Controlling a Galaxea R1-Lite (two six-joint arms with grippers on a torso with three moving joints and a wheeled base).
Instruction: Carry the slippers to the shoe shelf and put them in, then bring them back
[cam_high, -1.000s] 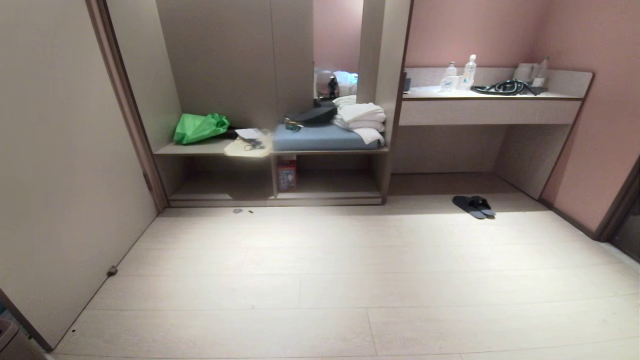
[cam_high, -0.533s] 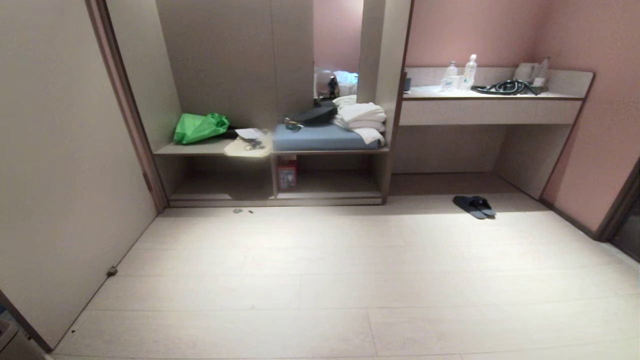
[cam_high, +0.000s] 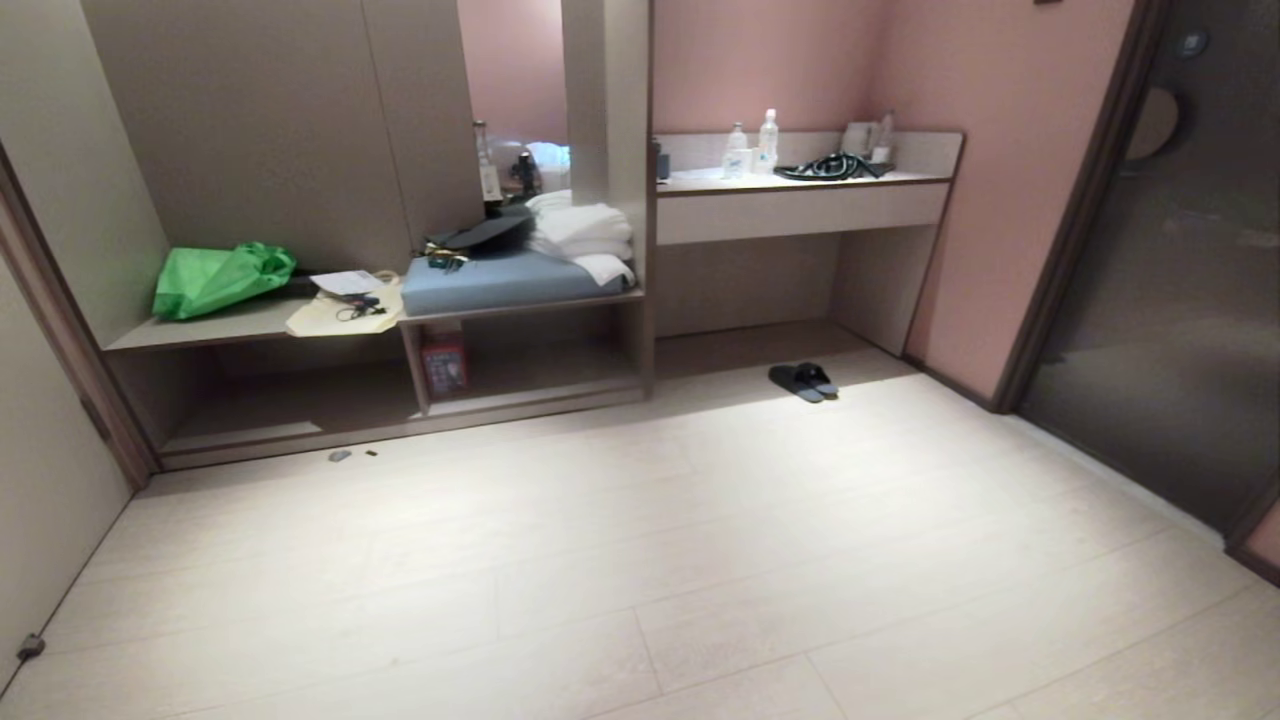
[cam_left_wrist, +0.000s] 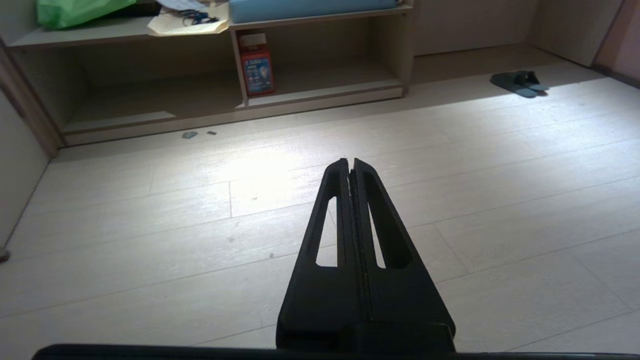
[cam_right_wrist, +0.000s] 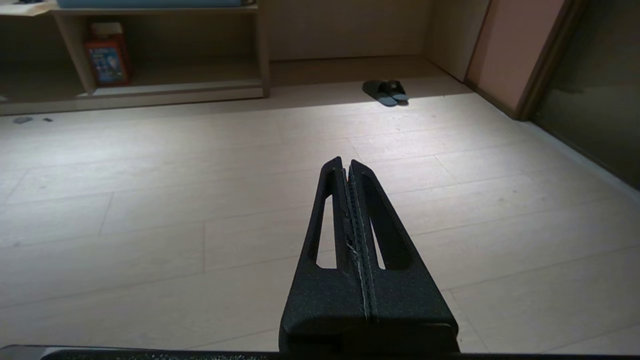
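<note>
Slippers: the slippers (cam_high: 802, 381) lie paired on the floor (cam_high: 640, 560), under the desk's front edge.
Shelf: the shoe shelf (cam_high: 530, 372) stands well left of them (red box at its middle divider).
Grippers: left gripper (cam_left_wrist: 351, 162) and right gripper (cam_right_wrist: 346, 162) closed, empty, far off.
Approach: drive closer squarely, stopping short before reaching.

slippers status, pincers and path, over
Left pincer and right pincer both shut, empty. Slippers together on floor below desk. Nothing on the floor between.
</note>
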